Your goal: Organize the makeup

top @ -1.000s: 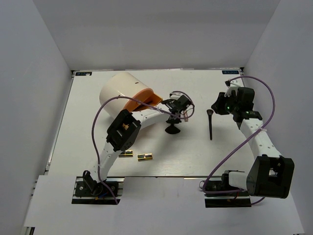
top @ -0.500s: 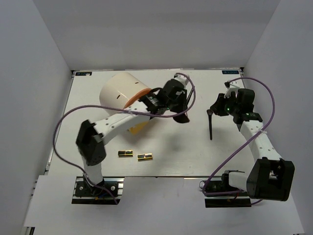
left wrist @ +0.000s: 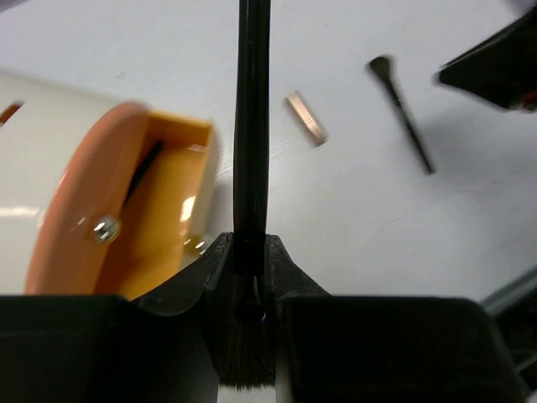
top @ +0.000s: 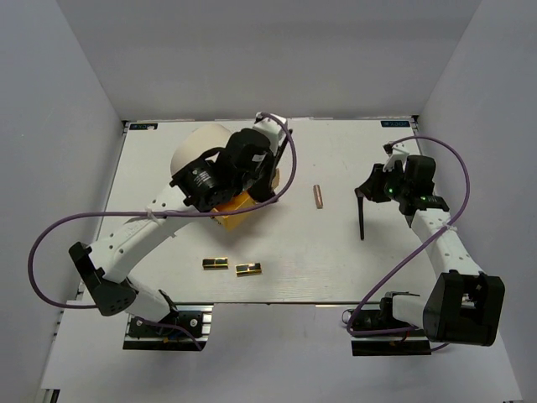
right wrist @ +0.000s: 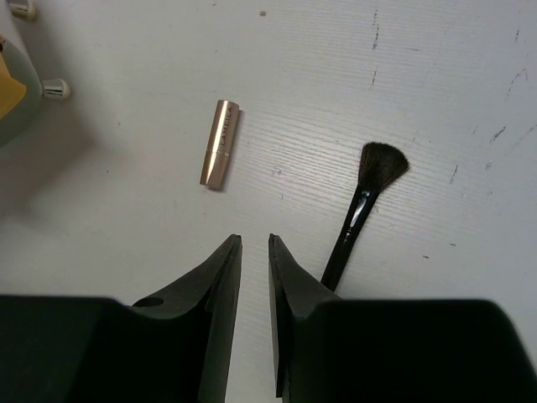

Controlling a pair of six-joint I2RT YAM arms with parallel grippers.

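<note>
The left gripper (left wrist: 250,249) is gripping a black brush (left wrist: 252,126). Its jaws are closed tight on the slim handle just above the bristles, and the long end is pointing out ahead of the fingers. It is hanging over the right end of the cream cylinder (top: 193,153), which is lying on its side at the far left of the table (top: 294,252). Just to the brush's left, the orange face (left wrist: 88,210) is showing an open pocket (left wrist: 178,180). Something dark and slim may be sitting inside it already, though the wrist view is too blurred to say.

The right gripper (right wrist: 252,242) is hovering at the far right with its jaws a narrow slit apart and nothing between them. A second brush (right wrist: 361,206) is lying just beside it, and the rose-gold lipstick (top: 318,197) is lying between the two arms. Two gold cases (top: 216,263) are resting close together towards the near left.

The step in hand is probably stowing the held brush in that pocket. To do it well, the wrist should be swinging the handle tip round to the opening and lining it up along the pocket. Then it should be feeding the brush in slowly, loosening the grip only once the handle is well inside. A sideways knock could roll the cylinder.
</note>
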